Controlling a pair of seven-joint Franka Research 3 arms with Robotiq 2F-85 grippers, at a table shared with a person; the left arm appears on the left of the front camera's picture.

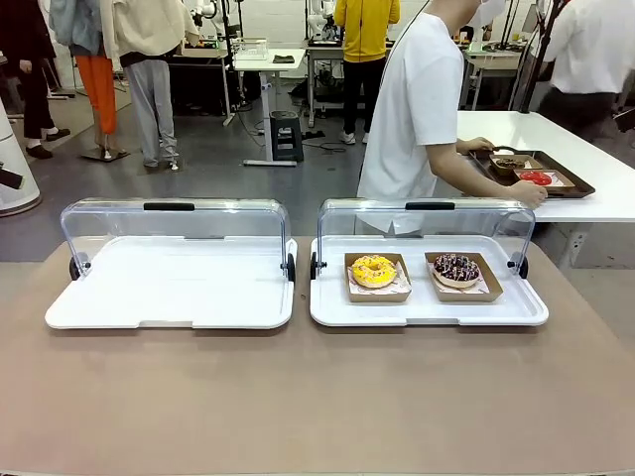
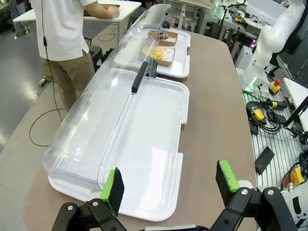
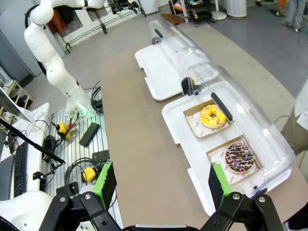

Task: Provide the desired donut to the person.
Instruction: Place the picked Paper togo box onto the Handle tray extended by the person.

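Two donuts sit side by side in the right-hand tray [image 1: 332, 307], each in its own brown paper box: the yellow donut [image 1: 374, 270] in the tray's left half and the chocolate donut [image 1: 456, 269] at its 3 o'clock, the two boxes close but apart. Both trays have their clear lid [image 1: 427, 220] swung up and back, so the donuts are open from above and from the robot's side.

The person [image 1: 422, 99] stands beyond the tabletop [image 1: 317, 397] at about 12 o'clock from the donuts, turned away toward a side table at 2 o'clock, both of their hands busy at a brown tray there. No gesture toward either donut shows, so which one is wanted cannot be told.

In its wrist view the right hand [image 3: 161, 185] hangs above the tabletop's near edge with its fingers spread and nothing between them; the chocolate donut [image 3: 239, 157] lies close at 2 o'clock from it, the yellow donut [image 3: 213, 115] a little farther at 1 o'clock. The left hand [image 2: 168, 185], also spread and empty, hovers over the end of the bare left-hand tray [image 2: 159, 144], with the donuts far off at 12 o'clock along the tray row. By my reading the right arm is much the nearer, and the reach runs forward across the tray's near rim.
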